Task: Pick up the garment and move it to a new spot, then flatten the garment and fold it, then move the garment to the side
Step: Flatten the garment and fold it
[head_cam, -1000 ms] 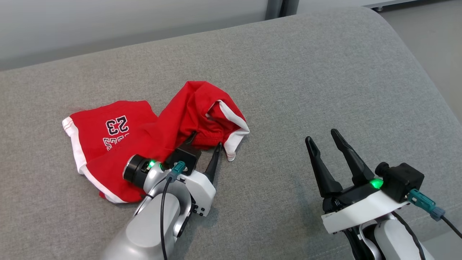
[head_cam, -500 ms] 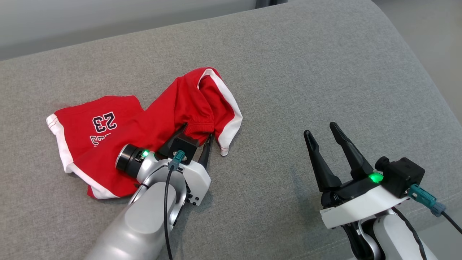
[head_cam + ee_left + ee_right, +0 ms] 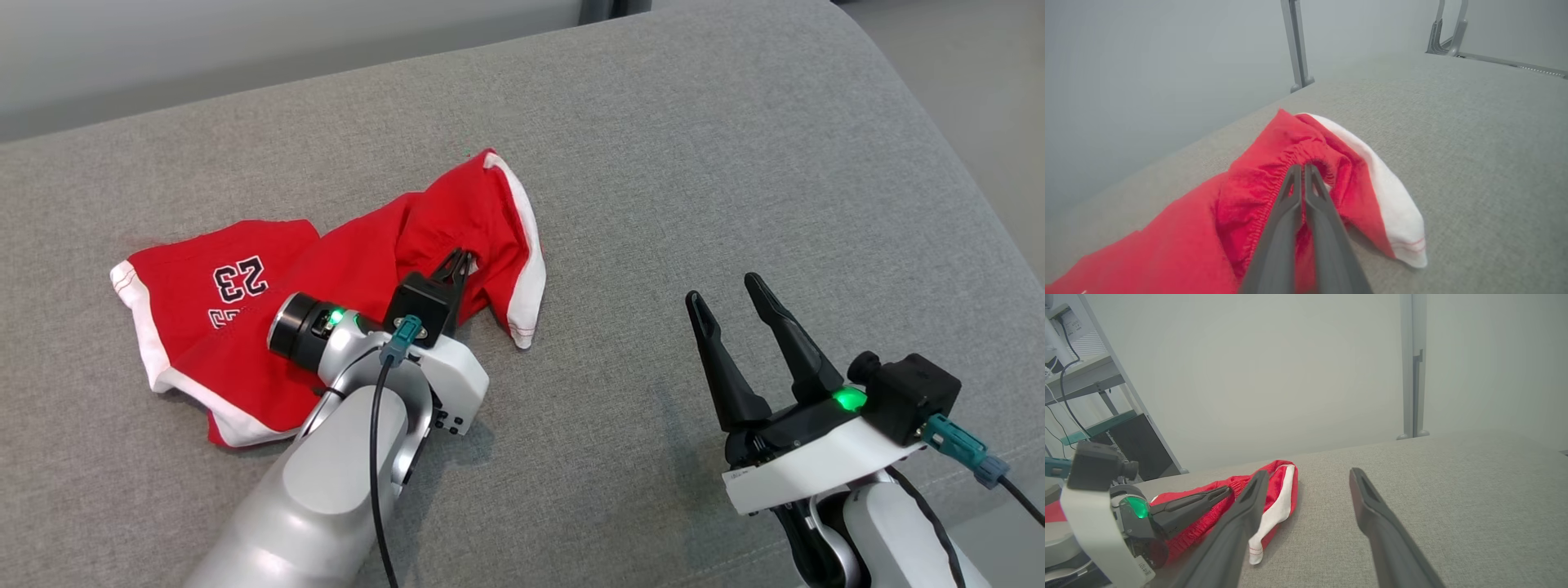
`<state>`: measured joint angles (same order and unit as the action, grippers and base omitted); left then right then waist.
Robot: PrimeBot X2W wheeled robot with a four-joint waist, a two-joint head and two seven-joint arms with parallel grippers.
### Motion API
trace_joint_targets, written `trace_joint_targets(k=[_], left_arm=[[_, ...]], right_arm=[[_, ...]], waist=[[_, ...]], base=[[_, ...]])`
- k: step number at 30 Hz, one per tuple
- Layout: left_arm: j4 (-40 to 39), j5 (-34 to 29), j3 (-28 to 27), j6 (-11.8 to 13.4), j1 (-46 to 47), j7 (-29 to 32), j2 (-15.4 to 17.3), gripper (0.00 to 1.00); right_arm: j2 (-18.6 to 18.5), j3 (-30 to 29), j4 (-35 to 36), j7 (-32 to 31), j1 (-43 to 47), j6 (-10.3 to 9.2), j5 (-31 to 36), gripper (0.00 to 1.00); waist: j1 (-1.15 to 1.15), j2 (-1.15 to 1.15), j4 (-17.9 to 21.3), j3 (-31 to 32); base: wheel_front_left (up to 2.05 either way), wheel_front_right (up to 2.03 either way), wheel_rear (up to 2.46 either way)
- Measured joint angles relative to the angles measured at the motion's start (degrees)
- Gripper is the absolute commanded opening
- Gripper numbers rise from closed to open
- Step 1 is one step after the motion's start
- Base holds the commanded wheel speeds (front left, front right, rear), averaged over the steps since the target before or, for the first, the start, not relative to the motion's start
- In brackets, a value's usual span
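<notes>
Garment (image 3: 351, 269): one pair of red fabric shorts with white trim along the leg hems and side edge, and a dark printed number 23 on one leg. It lies crumpled on the grey woven cushion (image 3: 694, 163), left of centre in the head view. The printed leg lies spread flat at the far left. The other end is bunched into a raised fold, with the white trim running down its right edge.

Left gripper (image 3: 461, 260): two long dark fingers pressed together with no gap showing between them. They are clamped on the gathered elastic waistband (image 3: 1274, 175) of the garment (image 3: 1180, 241), as the left wrist view shows. Red cloth is puckered around the fingertips there, and the white-trimmed fold (image 3: 1396, 212) hangs just to their right. In the right wrist view the same gripper (image 3: 1224, 492) reaches into the red cloth (image 3: 1274, 486) from the left.

Right gripper (image 3: 723, 290): fingers spread wide, with nothing between them and nothing touching them. It sits well apart from the garment, at the lower right of the head view, over bare cushion. In its own wrist view the gripper (image 3: 1308, 473) frames cushion and the garment's white-trimmed end, and the rest of the garment lies beyond its left finger.
</notes>
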<state>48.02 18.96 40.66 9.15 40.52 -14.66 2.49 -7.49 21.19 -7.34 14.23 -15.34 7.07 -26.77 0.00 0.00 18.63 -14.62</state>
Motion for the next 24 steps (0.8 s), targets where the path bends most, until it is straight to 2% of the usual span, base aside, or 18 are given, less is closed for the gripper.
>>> trace_joint_targets(k=[11, 17, 24], left_arm=[[-6.8, -2.8, -6.6, -0.6, -0.8, 0.0, 0.4, 0.00], [-10.7, -2.0, -11.0, -1.8, -7.1, 0.0, 1.5, 0.00], [-11.7, 1.5, -13.8, -3.8, -13.9, 0.0, 4.5, 0.00]], right_arm=[[-0.1, -0.2, -0.1, 0.0, 0.2, 0.00, 0.0, 1.00], [-0.5, 0.0, -0.5, 0.0, 0.8, 0.00, 0.0, 1.00], [-1.9, 1.7, -2.2, 0.0, 3.4, 0.00, -1.3, 1.00]], waist=[[0.00, 0.00, -1.7, 1.6], [0.00, 0.00, -4.2, 3.4], [0.00, 0.00, -8.4, 6.5]], base=[[0.00, 0.00, 0.00], [0.00, 0.00, 0.00], [0.00, 0.00, 0.00]])
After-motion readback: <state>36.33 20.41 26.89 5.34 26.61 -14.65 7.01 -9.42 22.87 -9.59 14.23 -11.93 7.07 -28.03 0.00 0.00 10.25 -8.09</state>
